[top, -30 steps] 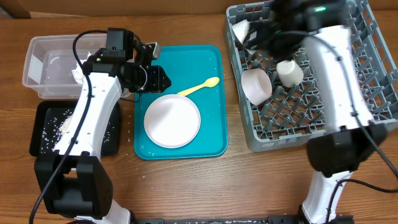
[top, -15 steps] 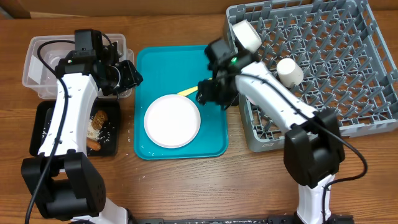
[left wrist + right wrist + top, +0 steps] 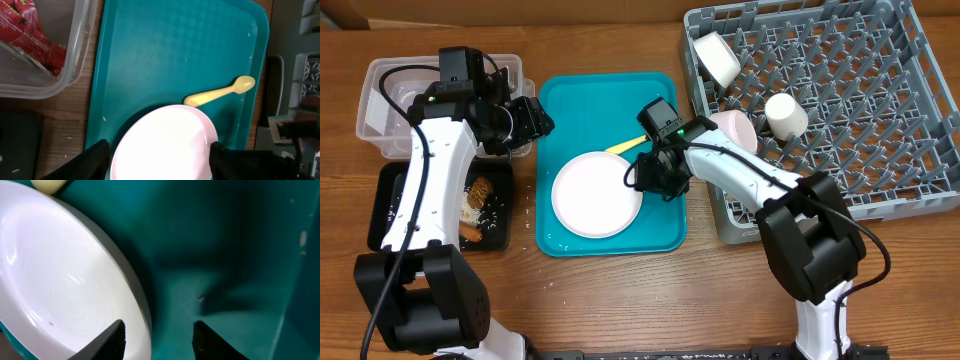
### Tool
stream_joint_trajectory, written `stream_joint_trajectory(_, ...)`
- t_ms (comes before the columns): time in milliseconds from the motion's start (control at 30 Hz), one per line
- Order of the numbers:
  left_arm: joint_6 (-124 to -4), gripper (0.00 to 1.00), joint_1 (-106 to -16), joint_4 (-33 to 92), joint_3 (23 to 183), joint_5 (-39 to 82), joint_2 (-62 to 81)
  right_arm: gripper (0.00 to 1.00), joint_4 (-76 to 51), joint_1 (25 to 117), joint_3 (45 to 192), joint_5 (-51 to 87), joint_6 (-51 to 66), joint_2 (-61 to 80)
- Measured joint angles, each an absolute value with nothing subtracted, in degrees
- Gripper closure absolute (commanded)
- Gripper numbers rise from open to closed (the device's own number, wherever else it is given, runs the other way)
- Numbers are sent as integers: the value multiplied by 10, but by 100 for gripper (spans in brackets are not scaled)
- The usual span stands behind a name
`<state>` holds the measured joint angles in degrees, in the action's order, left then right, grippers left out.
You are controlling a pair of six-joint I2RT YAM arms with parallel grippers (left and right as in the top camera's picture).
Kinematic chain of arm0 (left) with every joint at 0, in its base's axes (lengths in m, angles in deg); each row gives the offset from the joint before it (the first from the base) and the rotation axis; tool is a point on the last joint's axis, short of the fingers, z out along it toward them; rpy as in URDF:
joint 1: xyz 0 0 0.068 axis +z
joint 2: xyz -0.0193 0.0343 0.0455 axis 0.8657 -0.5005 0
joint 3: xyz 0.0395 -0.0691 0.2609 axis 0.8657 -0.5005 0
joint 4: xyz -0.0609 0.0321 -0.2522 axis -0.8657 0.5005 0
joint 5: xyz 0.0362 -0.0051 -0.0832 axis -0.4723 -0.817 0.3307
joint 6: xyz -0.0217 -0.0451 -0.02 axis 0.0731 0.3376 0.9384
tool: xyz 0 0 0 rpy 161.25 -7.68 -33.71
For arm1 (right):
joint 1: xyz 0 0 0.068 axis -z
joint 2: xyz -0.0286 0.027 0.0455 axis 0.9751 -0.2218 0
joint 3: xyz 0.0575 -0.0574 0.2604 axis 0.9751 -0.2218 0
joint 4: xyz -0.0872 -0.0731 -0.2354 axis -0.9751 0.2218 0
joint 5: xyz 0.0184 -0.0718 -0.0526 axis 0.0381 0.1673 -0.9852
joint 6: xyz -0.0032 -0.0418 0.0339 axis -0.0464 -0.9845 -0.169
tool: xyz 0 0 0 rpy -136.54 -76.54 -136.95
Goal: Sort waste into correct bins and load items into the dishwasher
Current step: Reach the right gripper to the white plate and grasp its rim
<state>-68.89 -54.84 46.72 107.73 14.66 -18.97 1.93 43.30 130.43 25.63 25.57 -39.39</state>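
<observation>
The plate [image 3: 597,195] lies mid-frame on the teal tray [image 3: 605,100], with the right gripper [image 3: 157,325] open astride its right rim. The left gripper [image 3: 532,122], open and empty, hovers upper left. A wooden table [image 3: 620,300] lies beneath, and the rack [image 3: 840,100] sits upper right.

- Overhead view looks straight down from far enough to take in the whole desk [image 3: 620,300].
- Left wrist view looks down on the teal tray [image 3: 175,50] and white plate [image 3: 165,145] from moderate height.
- Right wrist view sits very close to the same plate's rim.
</observation>
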Motion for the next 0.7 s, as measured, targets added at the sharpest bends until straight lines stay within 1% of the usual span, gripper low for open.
stream_joint_trajectory(133,-689,26,-548,470,1077,146,-190,79,12,431,1304,281,264,-414)
stream_joint_trajectory(167,-689,23,-548,471,1077,145,-190,86,12,430,1304,289,265,-416)
stream_joint_trajectory(267,-689,14,-548,474,1077,140,-190,96,12,430,1304,296,272,-418)
stream_joint_trajectory(367,-688,0,-548,474,1077,136,-190,96,11,430,1304,301,272,-419)
stream_joint_trajectory(500,-687,0,-548,474,1077,134,-190,96,25,431,1307,300,271,-419)
stream_joint_trajectory(700,-687,0,-548,474,1077,134,-190,96,144,441,1406,249,236,-418)
